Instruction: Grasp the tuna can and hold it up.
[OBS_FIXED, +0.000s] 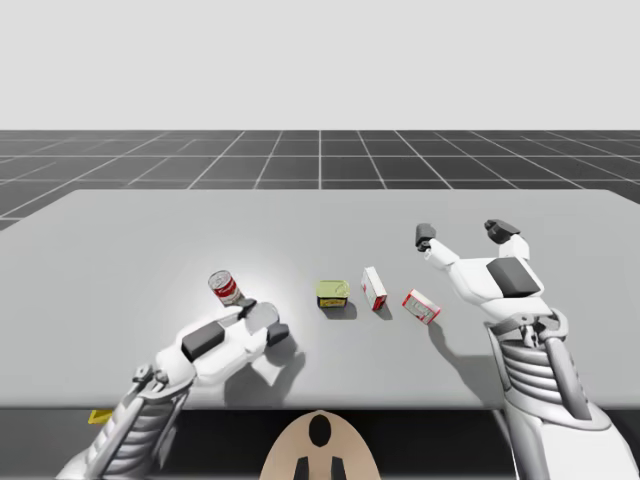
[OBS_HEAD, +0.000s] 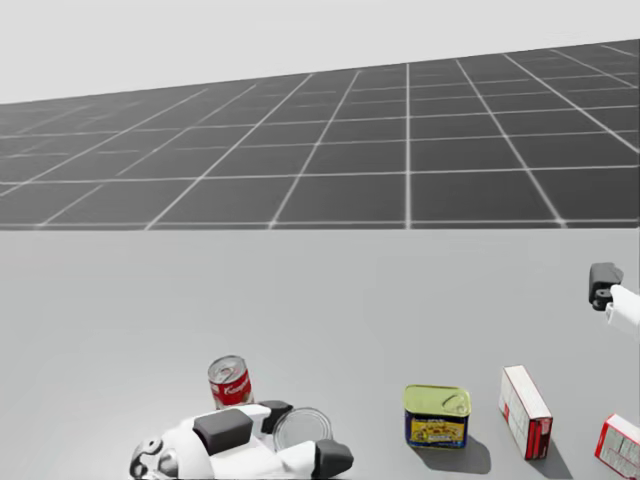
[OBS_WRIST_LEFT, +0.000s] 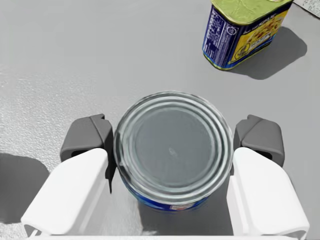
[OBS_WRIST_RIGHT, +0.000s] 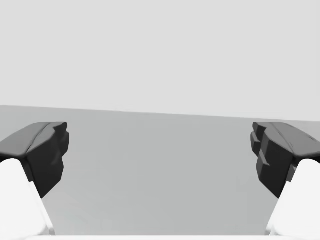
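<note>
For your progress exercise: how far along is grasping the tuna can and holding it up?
Done: my left gripper is around the tuna can. In hand: its fingers appear to touch the can from both sides. Left: holding it up, since the can looks to be off the table.

Bright, even light from above; soft shadows hug objects on grey table (OBS_FIXED: 120, 230); dull sheen on tuna can (OBS_WRIST_LEFT: 172, 147) lid.

A row crosses the high view's lower middle, left to right: tall round can (OBS_FIXED: 225, 289), tuna can (OBS_FIXED: 262, 317) just below-right of it between my left gripper's (OBS_FIXED: 262, 320) touching fingers, rectangular can (OBS_FIXED: 333, 295), box (OBS_FIXED: 374, 288), second box (OBS_FIXED: 421, 306)
</note>
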